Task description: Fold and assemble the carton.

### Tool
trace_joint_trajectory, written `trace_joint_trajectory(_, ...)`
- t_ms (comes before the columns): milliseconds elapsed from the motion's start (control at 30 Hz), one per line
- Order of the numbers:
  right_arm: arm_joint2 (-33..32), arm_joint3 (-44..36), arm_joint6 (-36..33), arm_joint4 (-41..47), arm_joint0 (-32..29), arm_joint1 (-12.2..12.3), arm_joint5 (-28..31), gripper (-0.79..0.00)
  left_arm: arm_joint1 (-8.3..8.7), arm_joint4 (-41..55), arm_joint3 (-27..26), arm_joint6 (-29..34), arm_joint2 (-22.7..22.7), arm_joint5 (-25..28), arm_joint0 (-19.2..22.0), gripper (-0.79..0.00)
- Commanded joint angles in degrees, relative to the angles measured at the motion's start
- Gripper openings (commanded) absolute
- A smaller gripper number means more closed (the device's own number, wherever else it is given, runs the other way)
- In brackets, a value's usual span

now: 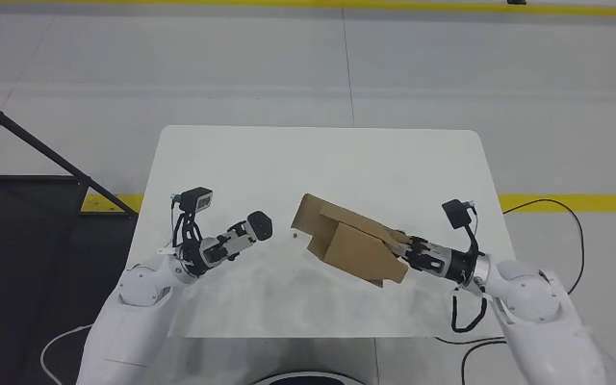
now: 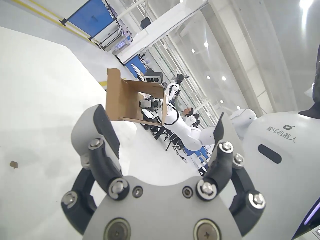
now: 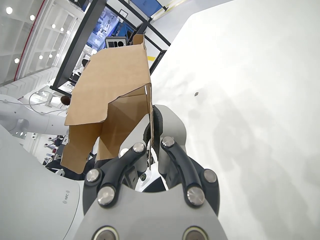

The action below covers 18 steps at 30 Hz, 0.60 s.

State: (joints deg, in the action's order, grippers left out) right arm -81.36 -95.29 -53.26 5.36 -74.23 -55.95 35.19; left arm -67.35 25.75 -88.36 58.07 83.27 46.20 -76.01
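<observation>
Carton [image 1: 346, 245]: half-open, tilted, over table [image 1: 385, 164];
R gripper [image 3: 151, 126]: pinching carton's flap at one end;
L gripper [image 2: 160, 118]: spread wide, near carton's opposite end, w/o touching

Pale grey floor [image 1: 289, 58] crossed by yellow lines [image 1: 558, 202] surrounds the white desk [image 1: 318, 164]. What looks like a dark mat [image 1: 38, 250] lies beside its left edge. Blue panels [image 2: 91, 18] stand along a large hall, under bright round ceiling lights [image 2: 306, 1].

carton [image 1: 351, 248] right of table [image 1: 289, 164] centre, perhaps lifted
</observation>
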Motion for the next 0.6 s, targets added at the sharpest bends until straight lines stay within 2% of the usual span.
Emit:
trace_joint_trajectory(0, 0.0, 0.0, 0.0, 0.01, 0.0, 0.0, 0.0, -0.785, 0.0, 0.0, 0.0, 0.01, 0.0, 0.0, 0.0, 0.0)
trace_joint_trajectory(267, 0.92, -0.48, 0.21, -0.59, -0.12, -0.01, -1.85, -0.785, 0.03, 3.08, -1.49, -0.85, -0.79, -0.42, -0.06, 0.0)
trace_joint_trajectory(400, 1.69, 0.03, -1.61, 0.36, 0.67, 0.08, -2.84, -0.785, 0.39, 6.64, -2.33, 0.4, -1.03, -0.38, 0.74, 0.0)
trace_joint_trajectory(567, 3.3, 1.83, -5.73, 4.14, 2.37, 0.14, -2.77, -0.785, 1.52, 5.62, -5.2, 1.26, -2.26, -1.23, 1.33, 0.0)
